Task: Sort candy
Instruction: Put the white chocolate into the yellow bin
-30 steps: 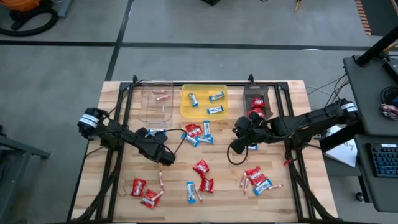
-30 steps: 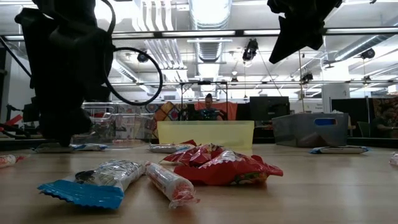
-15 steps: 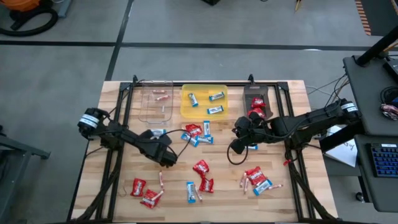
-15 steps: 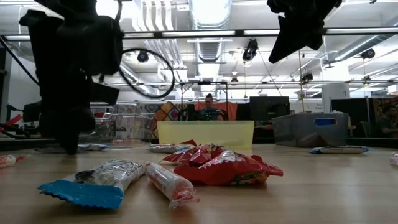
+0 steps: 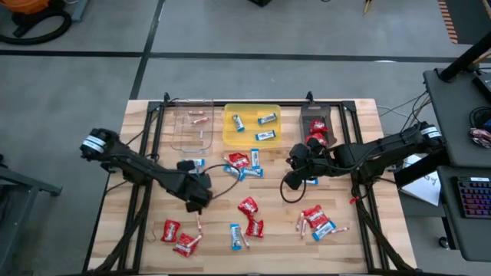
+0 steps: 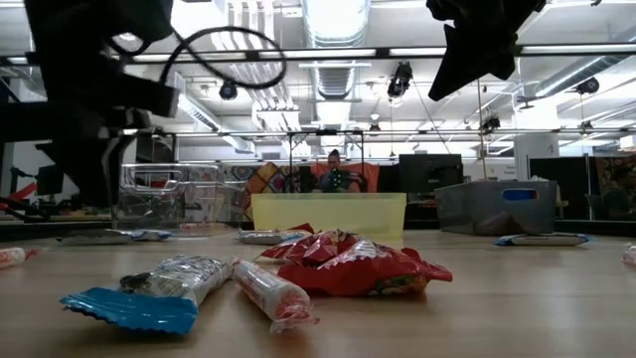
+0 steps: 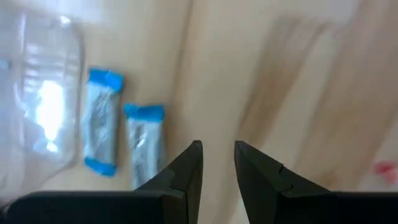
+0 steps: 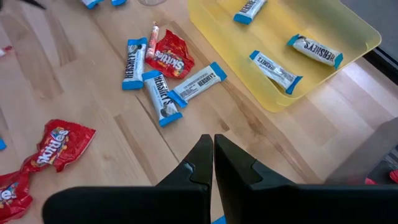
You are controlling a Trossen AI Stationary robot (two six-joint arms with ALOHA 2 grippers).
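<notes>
— Wooden slat tabletop (image 5: 268,230) on a grey floor. What stands around the candy?

— Three trays along the far edge: a clear plastic rectangular tray (image 5: 192,126) with a few thin pinkish sticks in it, a yellow rectangular tray (image 5: 251,125) holding three blue-and-white bars, and a dark rectangular tray (image 5: 314,120) with red packets at its near end. Black frame rails run down both sides of the tabletop, and a desk with a keyboard stands off to the right.

— And the loose candy (image 5: 247,207)?

— Scattered over the middle and the near half: red packets, blue-and-white bars and pinkish sticks, mixed together.

— Where are the jaws?

— The left gripper (image 7: 217,163) hovers over bare wood with its jaws slightly apart and nothing between them; two blue-and-white bars (image 7: 121,140) lie just beside it, next to the clear tray's corner. The right gripper (image 8: 213,155) waits near the yellow tray, jaws pressed together and empty, with a small heap of bars and one red packet (image 8: 169,61) ahead of it
</notes>
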